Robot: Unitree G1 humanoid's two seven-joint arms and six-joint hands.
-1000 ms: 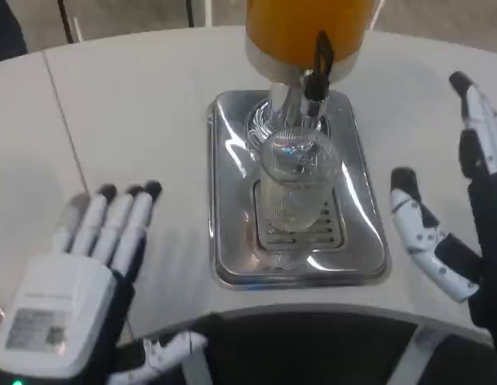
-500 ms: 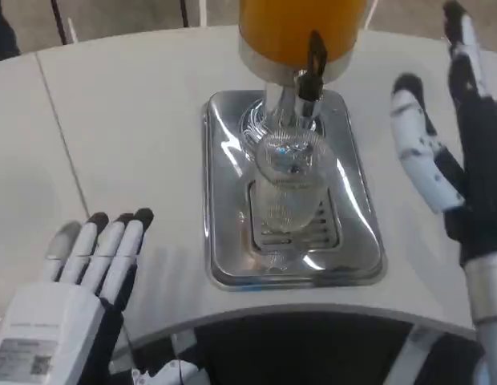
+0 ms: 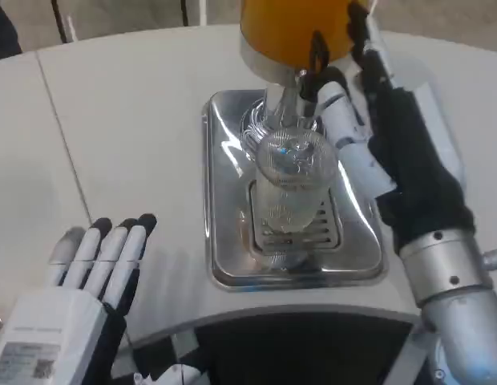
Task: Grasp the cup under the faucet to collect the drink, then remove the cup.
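On the white worktop (image 3: 136, 112) lies a shiny silver tray (image 3: 224, 241), and on its slotted grille stands a clear, colourless cup (image 3: 290, 188). Behind the tray rises an orange tank (image 3: 288, 24) with a silver base band and a black faucet lever (image 3: 317, 54). Each robot hand is white and black, left (image 3: 80, 289) and right (image 3: 393, 152).

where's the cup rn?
Head view, centre: the clear cup stands on the steel drip tray under the black faucet, with the right hand close beside it.

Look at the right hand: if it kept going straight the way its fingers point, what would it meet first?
Probably the orange drink dispenser: the right hand points up-left toward it, beside the black tap lever. Depth is unclear.
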